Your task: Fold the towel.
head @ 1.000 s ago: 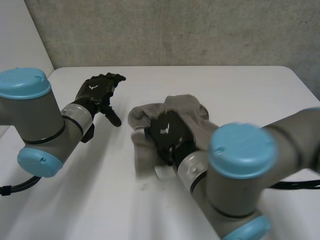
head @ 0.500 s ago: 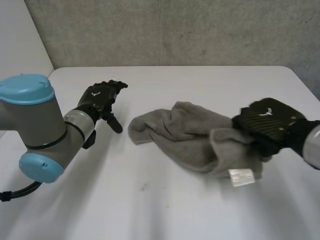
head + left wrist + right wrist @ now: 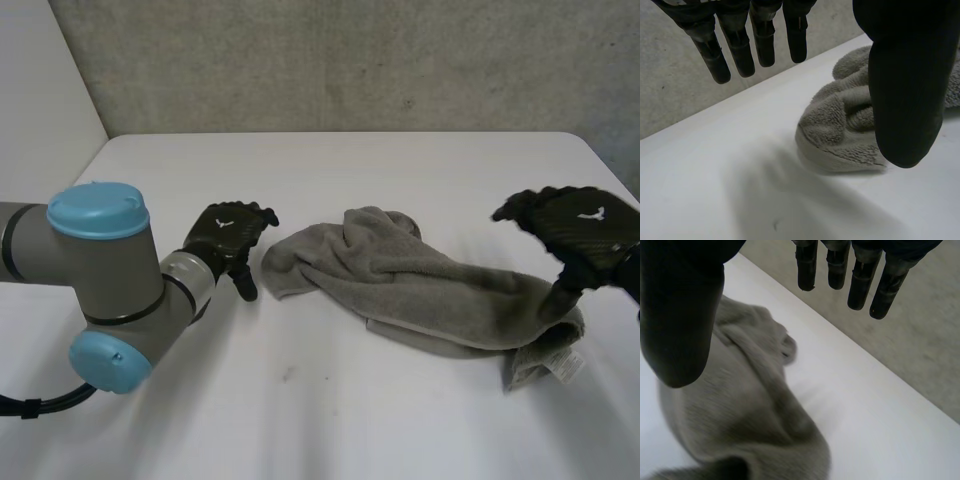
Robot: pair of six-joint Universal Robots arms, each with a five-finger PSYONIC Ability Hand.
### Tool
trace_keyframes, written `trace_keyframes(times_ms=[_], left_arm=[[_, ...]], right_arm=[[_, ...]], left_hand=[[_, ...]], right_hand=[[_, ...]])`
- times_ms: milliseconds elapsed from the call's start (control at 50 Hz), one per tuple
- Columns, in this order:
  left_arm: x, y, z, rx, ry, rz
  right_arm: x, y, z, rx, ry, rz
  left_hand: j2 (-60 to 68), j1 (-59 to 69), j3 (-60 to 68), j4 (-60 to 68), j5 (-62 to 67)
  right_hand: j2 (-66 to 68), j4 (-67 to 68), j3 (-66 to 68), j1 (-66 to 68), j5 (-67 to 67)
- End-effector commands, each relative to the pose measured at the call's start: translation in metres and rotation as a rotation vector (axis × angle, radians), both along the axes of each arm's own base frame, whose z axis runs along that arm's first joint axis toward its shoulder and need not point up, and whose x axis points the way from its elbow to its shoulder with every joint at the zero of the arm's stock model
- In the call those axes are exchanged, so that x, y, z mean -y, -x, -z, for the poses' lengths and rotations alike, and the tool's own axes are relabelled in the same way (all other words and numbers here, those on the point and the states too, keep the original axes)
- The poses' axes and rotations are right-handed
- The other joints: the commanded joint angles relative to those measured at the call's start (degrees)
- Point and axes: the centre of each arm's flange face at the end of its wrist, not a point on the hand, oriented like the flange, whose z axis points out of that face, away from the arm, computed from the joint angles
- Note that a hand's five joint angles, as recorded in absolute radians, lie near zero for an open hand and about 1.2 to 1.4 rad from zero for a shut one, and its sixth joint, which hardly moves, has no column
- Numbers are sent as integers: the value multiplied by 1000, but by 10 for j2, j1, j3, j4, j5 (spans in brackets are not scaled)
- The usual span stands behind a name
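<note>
A grey towel lies crumpled and stretched across the middle of the white table, with a white label at its right end. My left hand hovers just beside the towel's left end, fingers straight and apart, holding nothing. In the left wrist view that towel end lies under the thumb. My right hand is above the towel's right end, open, fingers spread. In the right wrist view the towel lies below the thumb, free of the fingers.
A grey concrete wall rises behind the table's far edge. The table's left edge runs beside my left arm. Bare tabletop lies in front of the towel and behind it.
My right hand dragged the towel's end to the right, stretching the towel out, then let it go and opened. My left hand moved in toward the towel's left end.
</note>
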Motion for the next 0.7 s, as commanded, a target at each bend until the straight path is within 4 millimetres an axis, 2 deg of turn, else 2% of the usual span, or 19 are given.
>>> trace_keyframes(times_ms=[20,80,120,160,240,340,700], left_arm=[[-5,5,6,4,-15,16],[-8,9,11,9,-24,28],[-12,14,18,16,-36,45],[-13,16,22,20,-44,51],[-14,20,28,28,-54,61],[-10,27,40,33,-64,72],[21,46,50,122,69,107]], right_arm=[[-39,-24,19,-38,52,-119],[-39,-25,26,-51,50,-121],[-36,-22,43,-93,25,-95],[-35,-21,51,-124,11,-84],[-36,-14,70,-208,-18,-60],[-40,-13,81,-244,-5,-65],[-39,-13,86,-250,12,-63]], left_hand=[[46,47,47,47,46],[114,114,114,115,113],[207,208,208,208,207],[235,235,235,236,234],[242,242,242,243,241],[238,239,239,239,238],[240,240,240,241,239]], right_hand=[[56,47,57,60,60],[75,65,76,78,79],[93,84,94,97,97],[98,89,99,102,102],[103,94,104,107,108],[103,94,104,107,108],[100,91,101,104,104]])
